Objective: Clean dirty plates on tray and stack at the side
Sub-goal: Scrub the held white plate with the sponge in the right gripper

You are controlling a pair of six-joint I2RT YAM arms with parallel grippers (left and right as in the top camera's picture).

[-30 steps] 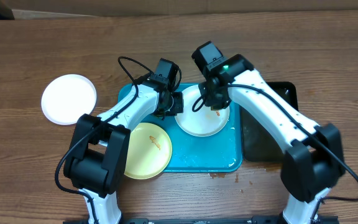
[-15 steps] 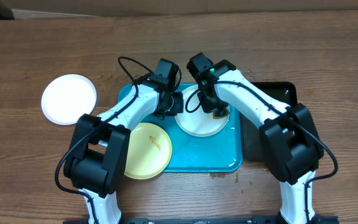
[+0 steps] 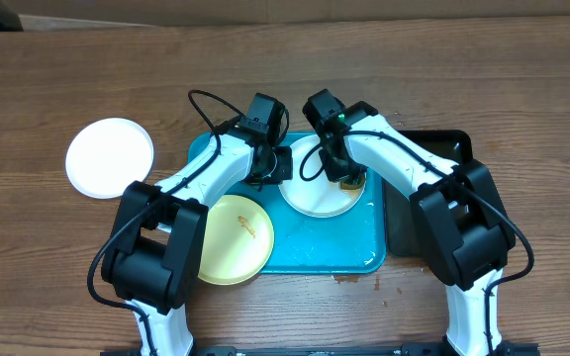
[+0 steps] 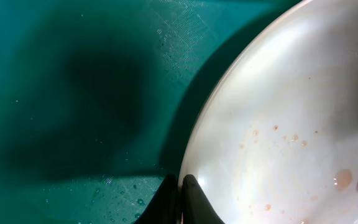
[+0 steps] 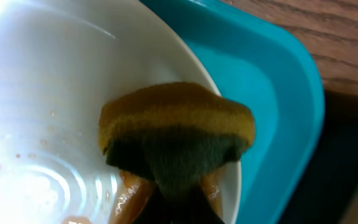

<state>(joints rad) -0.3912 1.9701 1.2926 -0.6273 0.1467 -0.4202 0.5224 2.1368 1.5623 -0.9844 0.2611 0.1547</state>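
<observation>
Overhead: right gripper (image 3: pixel 348 179) holds a sponge (image 5: pixel 176 127) at the right edge of the white plate (image 3: pixel 315 196); left gripper (image 3: pixel 279 166) pinches its left rim.

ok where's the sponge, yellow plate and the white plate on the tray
sponge (image 5: pixel 176 130) right wrist view, middle of its face
yellow plate (image 3: pixel 236 242) overhead view, its centre
white plate on the tray (image 4: pixel 278 124) left wrist view, its inside

tray (image 3: pixel 305 259) rear half blocked: left gripper (image 3: pixel 279 168) pinches white plate (image 3: pixel 315 201) rim, right gripper (image 3: pixel 349 181) clamps sponge (image 5: pixel 176 134) on same plate. yellow plate (image 3: pixel 234 237) overhangs tray front-left corner. bare tray strip front right. black tray (image 3: pixel 409 232) flanks right. second white plate (image 3: pixel 110 157) well left, open table (image 3: pixel 522 89) around it.
</observation>
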